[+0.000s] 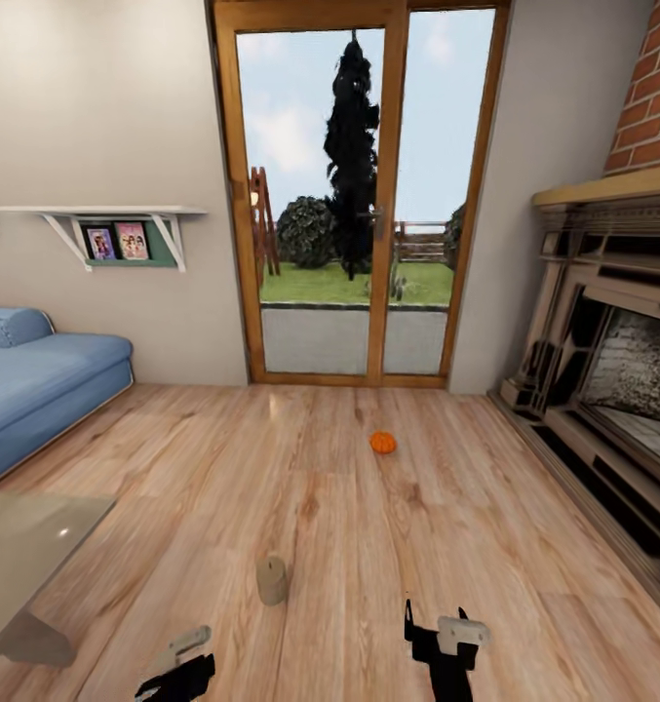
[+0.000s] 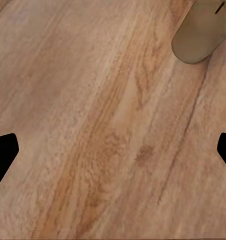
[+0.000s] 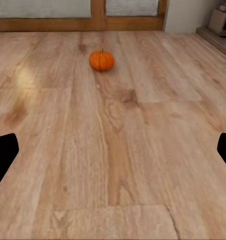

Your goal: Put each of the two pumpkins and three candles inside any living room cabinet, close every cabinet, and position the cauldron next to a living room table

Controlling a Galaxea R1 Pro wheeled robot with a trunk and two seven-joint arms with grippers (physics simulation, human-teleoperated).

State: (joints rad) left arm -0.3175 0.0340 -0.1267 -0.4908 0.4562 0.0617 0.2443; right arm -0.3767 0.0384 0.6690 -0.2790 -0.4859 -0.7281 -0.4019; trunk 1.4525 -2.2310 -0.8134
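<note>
Head view: pumpkin point(image 1: 383, 443) on plank floor point(image 1: 368, 546) mid-room, nr glass doors point(image 1: 354, 195); candle point(image 1: 272, 580) upright closer in, just ahead of left claw point(image 1: 178, 663); right claw point(image 1: 445, 639) low, well apart from both; table point(image 1: 27, 546) corner at left, sofa point(image 1: 37, 380) behind

L wrist: candle point(image 2: 200, 35) at edge, fingertips point(image 2: 3, 155) spread apart, nothing between

R wrist: pumpkin point(image 3: 101, 60) ahead, fingertips point(image 3: 3, 157) apart, nothing held

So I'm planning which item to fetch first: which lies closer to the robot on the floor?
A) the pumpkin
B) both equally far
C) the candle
C: in the head view the candle stands on the planks just ahead of the left tool, while the pumpkin sits farther off toward the glass doors.
</note>
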